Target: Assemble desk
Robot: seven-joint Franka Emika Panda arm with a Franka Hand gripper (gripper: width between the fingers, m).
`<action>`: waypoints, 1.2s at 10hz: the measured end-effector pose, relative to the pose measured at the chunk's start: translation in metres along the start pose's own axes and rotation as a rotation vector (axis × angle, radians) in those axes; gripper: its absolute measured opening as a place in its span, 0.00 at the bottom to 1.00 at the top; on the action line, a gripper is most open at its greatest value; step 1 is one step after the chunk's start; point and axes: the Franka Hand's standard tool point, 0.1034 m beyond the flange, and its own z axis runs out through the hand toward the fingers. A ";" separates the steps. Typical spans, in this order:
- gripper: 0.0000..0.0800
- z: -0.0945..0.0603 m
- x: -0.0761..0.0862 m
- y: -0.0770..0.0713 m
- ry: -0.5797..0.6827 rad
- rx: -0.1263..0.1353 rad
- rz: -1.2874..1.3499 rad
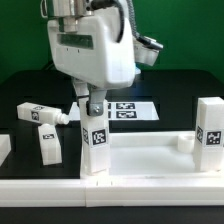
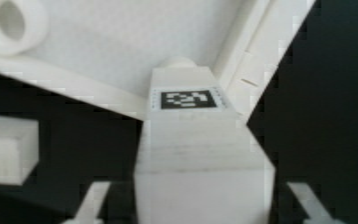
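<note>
Arm reaches down, tool (image 1: 91,108) clamped on a leg (image 1: 97,142).

My arm's casing (image 1: 90,50) is smooth, glossy white plastic that catches the light. The leg (image 2: 194,160) between my fingers (image 2: 92,205) is matt white plastic with a flat printed black-and-white tag (image 2: 190,99). The fingers look pale and dull. The tabletop (image 1: 150,160) is the same matt white plastic, as is the standing leg (image 1: 210,125) at three o'clock in the exterior view. The table (image 1: 30,92) is matt black. The marker board (image 1: 125,110) looks thin, flat and white, like printed paper.
</note>
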 end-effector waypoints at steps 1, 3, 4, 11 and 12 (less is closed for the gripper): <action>0.36 0.000 -0.001 0.000 -0.010 -0.001 0.174; 0.36 0.001 -0.005 0.001 -0.040 0.009 0.527; 0.36 0.001 -0.005 0.001 -0.040 0.010 0.506; 0.80 0.003 -0.020 -0.003 -0.048 0.005 -0.324; 0.81 0.001 -0.018 -0.003 -0.038 0.000 -0.488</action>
